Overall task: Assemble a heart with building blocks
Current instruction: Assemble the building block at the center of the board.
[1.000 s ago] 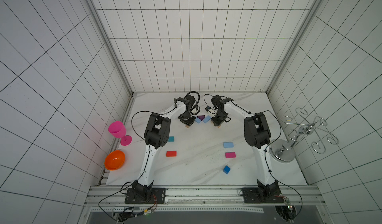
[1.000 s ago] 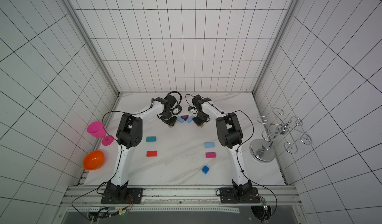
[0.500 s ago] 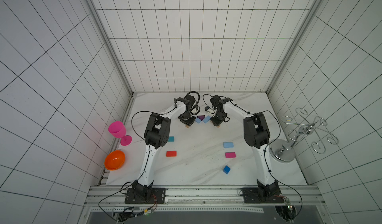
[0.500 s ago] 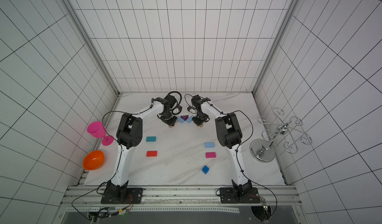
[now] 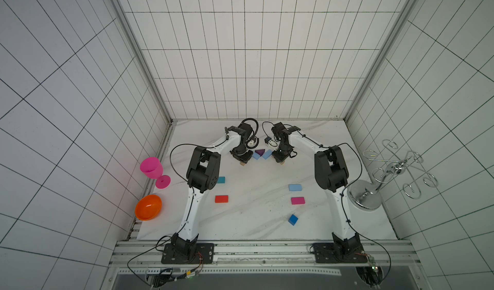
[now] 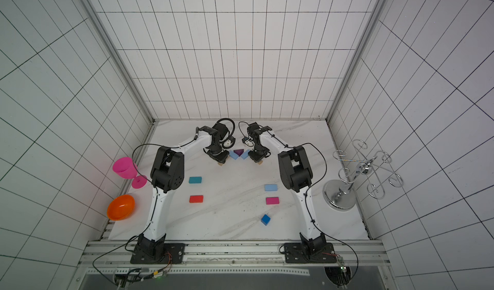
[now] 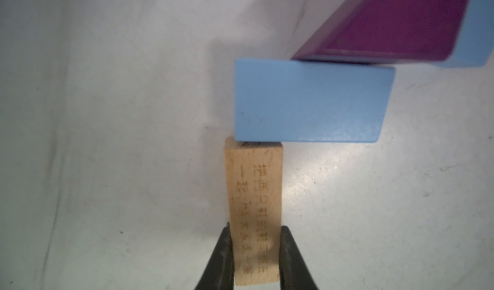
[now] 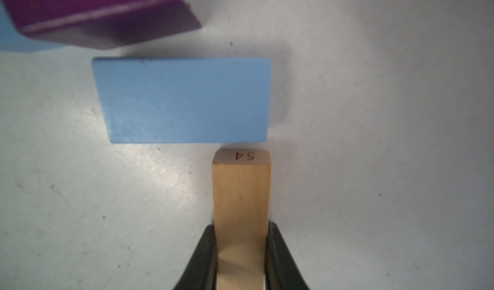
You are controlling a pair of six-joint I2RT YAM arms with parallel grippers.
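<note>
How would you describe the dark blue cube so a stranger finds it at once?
On the white table, look at the side of the right arm, toward its base. Past the magenta block lies the blue cube, the only darker blue, square piece, turned cornerwise.

Far centre of your table (image 5: 254, 195): triangle block (image 5: 259, 151), with the left slanted block (image 5: 256, 156) and right slanted block (image 5: 266, 155) touching its front. The left outer block (image 7: 254, 189), in your left gripper (image 7: 255, 227), touches the left slanted block's outer end. The right outer block (image 8: 242, 189), in your right gripper (image 8: 240, 224), sits just beside the right slanted block.

Mid-table left: left rear block (image 5: 220, 180) behind left front block (image 5: 221, 199).

Mid-table right: right rear block (image 5: 295, 187), then right front block (image 5: 297, 200), then cube (image 5: 293, 219) nearest you.

Along the left edge: goblet (image 5: 152, 168) behind bowl (image 5: 148, 207).
</note>
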